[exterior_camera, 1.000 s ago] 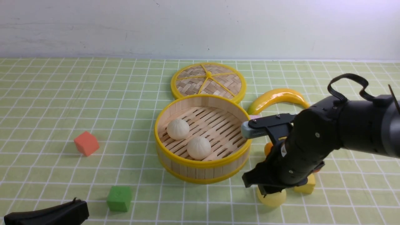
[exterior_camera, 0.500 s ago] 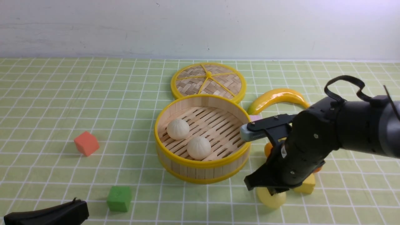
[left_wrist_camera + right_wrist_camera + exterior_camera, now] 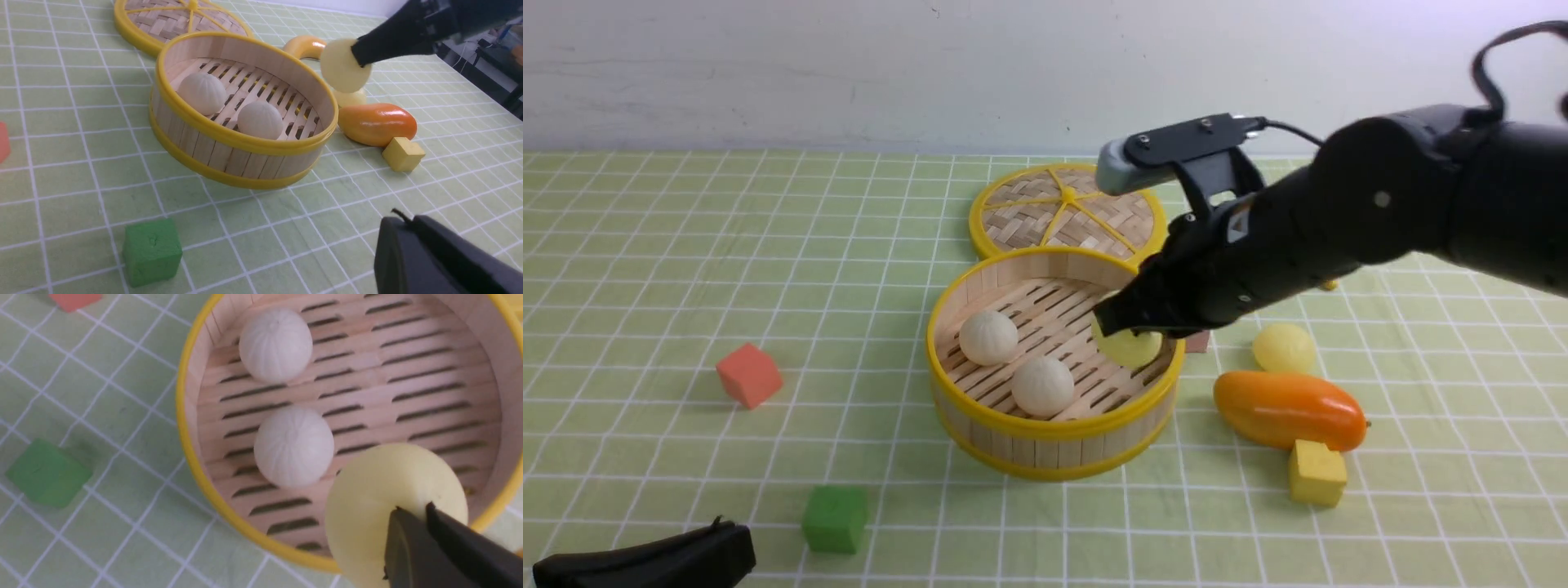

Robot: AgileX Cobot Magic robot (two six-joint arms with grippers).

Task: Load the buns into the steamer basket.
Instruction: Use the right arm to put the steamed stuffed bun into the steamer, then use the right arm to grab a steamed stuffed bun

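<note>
Buns are being loaded: two off-white ones (image 3: pixel 1043 386) sit inside the bamboo steamer basket (image 3: pixel 1054 448), one pale yellow bun (image 3: pixel 1285 349) lies beside the orange mango (image 3: pixel 1290 410), and the right gripper (image 3: pixel 412 510), nearly closed, pinches another yellow bun (image 3: pixel 367 498) above the basket's near side, needing lowering and release, while the left gripper (image 3: pixel 400 218) is nearly closed, holding nothing.

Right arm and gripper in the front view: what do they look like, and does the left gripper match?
The right gripper is black, with angular fingers, visible screws, and a grey, rounded camera housing on a dark bracket. The right arm is black and rounded, with a black cable looping above. Of the left gripper, only dark finger parts show.
</note>
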